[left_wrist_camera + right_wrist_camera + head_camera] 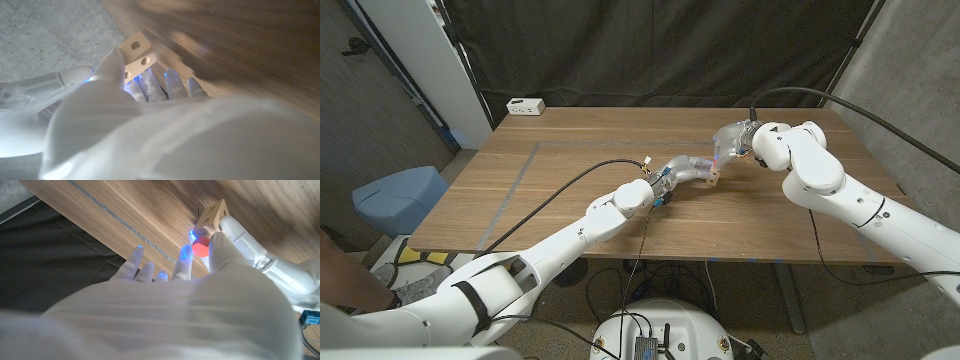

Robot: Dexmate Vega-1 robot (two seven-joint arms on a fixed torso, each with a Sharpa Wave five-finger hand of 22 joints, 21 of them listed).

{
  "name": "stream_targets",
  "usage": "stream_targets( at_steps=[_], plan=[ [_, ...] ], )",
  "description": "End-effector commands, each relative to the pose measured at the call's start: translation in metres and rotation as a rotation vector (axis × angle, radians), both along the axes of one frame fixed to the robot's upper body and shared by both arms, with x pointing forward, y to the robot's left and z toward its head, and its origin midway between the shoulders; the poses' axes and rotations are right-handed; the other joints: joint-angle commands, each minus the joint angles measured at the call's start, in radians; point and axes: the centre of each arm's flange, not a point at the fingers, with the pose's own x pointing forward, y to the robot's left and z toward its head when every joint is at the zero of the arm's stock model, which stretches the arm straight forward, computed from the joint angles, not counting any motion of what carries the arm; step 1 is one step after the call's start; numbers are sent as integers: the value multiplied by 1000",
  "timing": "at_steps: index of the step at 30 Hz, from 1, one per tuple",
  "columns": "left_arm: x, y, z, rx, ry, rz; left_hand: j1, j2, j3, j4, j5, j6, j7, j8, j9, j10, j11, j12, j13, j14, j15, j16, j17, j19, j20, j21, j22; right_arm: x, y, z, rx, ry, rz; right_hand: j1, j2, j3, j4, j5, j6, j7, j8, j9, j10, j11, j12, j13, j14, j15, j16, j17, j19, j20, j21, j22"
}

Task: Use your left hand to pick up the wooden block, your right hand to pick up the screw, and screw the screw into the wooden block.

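Head view shows the left hand [692, 170] holding the wooden block [714, 180] above mid-table, with the right hand [733, 138] close over it. If the block tilts in the grip, the screw could likely cross-thread or slip. The screw's red head can be made out at the block, but whether the right fingers [185, 255] pinch it is unclear.

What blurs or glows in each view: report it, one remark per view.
Head view: evenly lit and sharp, table without glare. Left wrist view: the left hand is close and washed out, the tabletop smeared, while the block stays fairly crisp. Right wrist view: the right hand is soft and pale, blue light on its fingertips, a red screw head beside the block.
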Motion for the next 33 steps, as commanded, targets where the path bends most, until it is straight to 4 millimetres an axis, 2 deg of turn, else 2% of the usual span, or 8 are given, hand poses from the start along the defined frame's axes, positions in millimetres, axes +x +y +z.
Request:
stream_targets(
  at_steps=[1,9,17,33],
  plan=[
    [-2,-2,0,1,-1,-2,-14,13,34,26,3,41,31,6,4,9,0,8,38,5,-31,1,2,4,0,3,4,-1,-2,-1,-1,-17,3,16,6,9,6,7,25,3,15,8,10,-4,8,3,9,-8,9,4,6,-10,7,2],
    [-3,-2,-1,1,0,-2,-16,12,35,27,4,41,32,6,4,9,-1,8,37,6,-30,1,2,4,0,3,4,-1,-2,-2,-1,-22,6,24,13,9,12,5,50,4,32,15,23,-12,12,3,17,-11,14,4,11,-14,8,2],
    [-4,-3,-2,-1,-1,-2,-19,13,36,27,4,42,35,6,4,10,0,8,37,6,-29,1,2,4,0,3,4,-2,-3,-3,2,-29,8,40,11,16,9,6,78,5,50,21,34,-19,15,3,28,-17,17,5,18,-17,10,2],
    [-5,-4,-3,1,-1,0,-22,15,40,28,5,41,34,6,4,10,0,8,37,5,-28,0,2,3,1,3,4,-3,-4,-5,11,-36,15,36,13,18,19,6,117,5,77,31,58,-17,20,2,38,-22,22,9,27,-23,11,2]
  ],
)
